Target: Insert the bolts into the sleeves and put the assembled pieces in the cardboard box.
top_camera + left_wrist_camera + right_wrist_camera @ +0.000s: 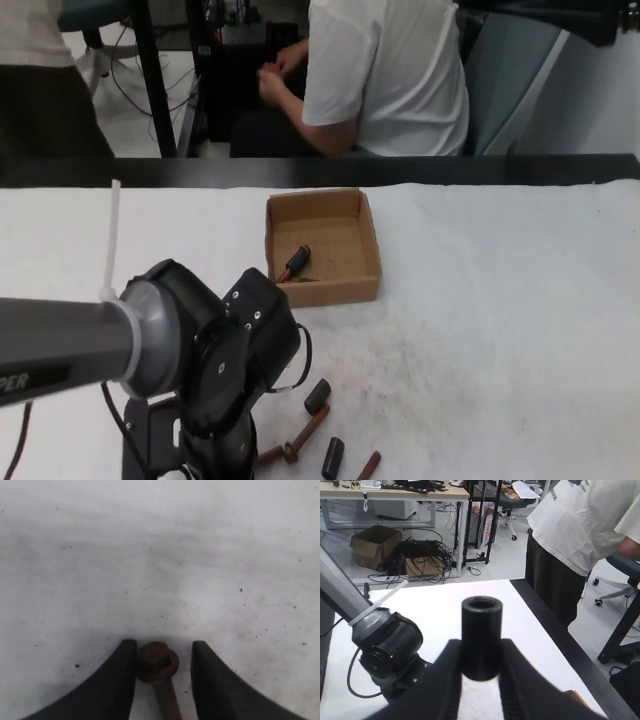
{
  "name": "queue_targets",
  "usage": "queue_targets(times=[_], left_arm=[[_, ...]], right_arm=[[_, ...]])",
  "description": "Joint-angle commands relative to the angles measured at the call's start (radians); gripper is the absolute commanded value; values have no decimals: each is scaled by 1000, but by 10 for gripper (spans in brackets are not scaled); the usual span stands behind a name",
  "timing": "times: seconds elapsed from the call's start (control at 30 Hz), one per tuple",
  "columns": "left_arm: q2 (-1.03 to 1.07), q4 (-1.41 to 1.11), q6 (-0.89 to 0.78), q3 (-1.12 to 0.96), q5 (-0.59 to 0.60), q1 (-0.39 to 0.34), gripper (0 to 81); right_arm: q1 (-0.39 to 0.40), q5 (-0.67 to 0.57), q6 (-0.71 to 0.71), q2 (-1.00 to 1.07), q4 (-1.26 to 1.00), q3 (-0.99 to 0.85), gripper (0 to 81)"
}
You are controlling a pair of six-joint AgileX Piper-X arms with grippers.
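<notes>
Between the parted fingers of the left end effector, a rusty brown hex-headed metal bolt lies on the white worktop. The right end effector clamps a black cylindrical sleeve upright. The brown cardboard box holds one assembled piece.

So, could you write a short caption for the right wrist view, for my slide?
The right gripper holds a black sleeve upright over the white bench, the left arm beyond it.
</notes>
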Motion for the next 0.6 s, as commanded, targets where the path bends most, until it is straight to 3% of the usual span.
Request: queue_targets(times=[0.0, 0.57], left_arm=[[14, -81, 0, 16, -10, 2, 395], [14, -130, 17, 19, -50, -2, 405]], right_arm=[[-14, -3, -6, -11, 1, -8, 8], [-14, -3, -13, -11, 1, -8, 8]])
